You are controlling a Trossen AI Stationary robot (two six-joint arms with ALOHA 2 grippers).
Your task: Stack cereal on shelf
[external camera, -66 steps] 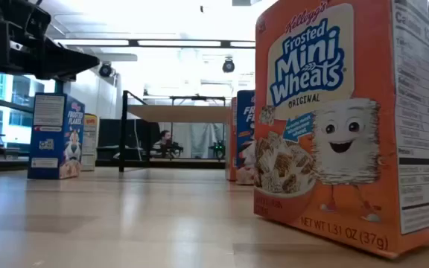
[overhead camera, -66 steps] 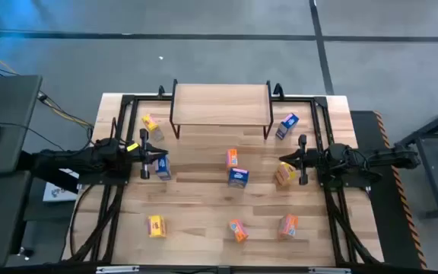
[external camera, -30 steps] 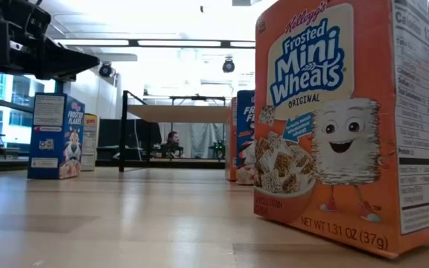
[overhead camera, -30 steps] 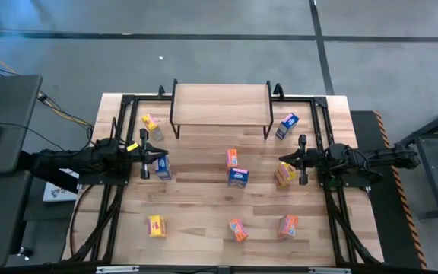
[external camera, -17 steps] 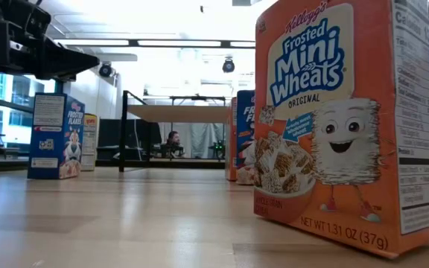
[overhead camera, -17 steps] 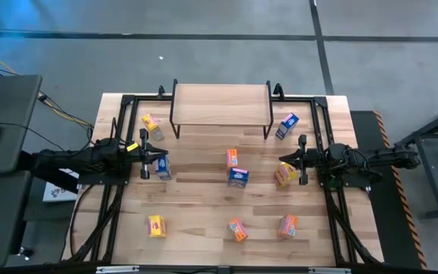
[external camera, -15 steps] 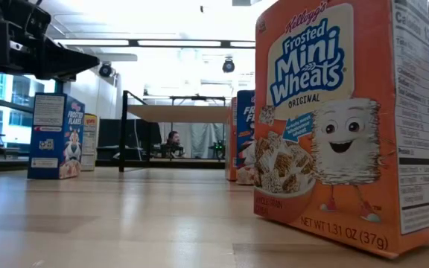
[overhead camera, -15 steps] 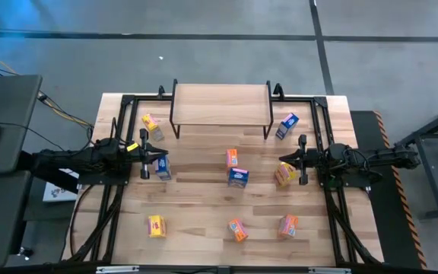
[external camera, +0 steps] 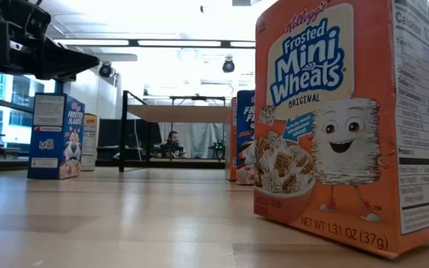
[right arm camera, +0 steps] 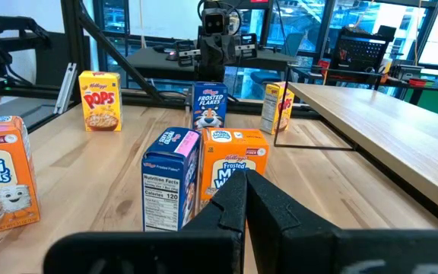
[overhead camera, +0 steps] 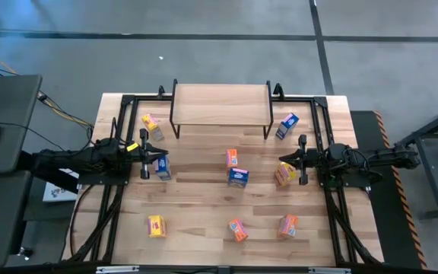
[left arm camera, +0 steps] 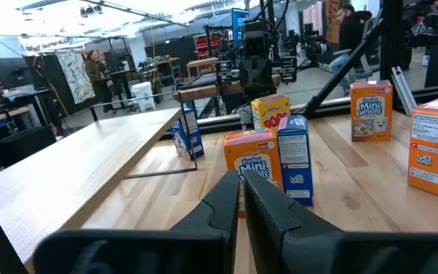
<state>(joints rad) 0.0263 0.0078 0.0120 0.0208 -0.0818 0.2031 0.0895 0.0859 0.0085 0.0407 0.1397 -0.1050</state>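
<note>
Surface: light wood surface (overhead camera: 204, 221), seen from above, grey floor around it.
Left end effector: left end effector (overhead camera: 163, 156) at the left side, fingers pressed together, holding nothing (a blue box stands just beside its tip).
Shelf: shelf (overhead camera: 220, 103) at the far middle edge, its plank top bare.
Cereal: cereal boxes (overhead camera: 238, 177) scattered across the surface, none on the shelf.
Right end effector: right end effector (overhead camera: 282, 162) at the right side, fingers pressed together, a yellow box just beside it.
</note>
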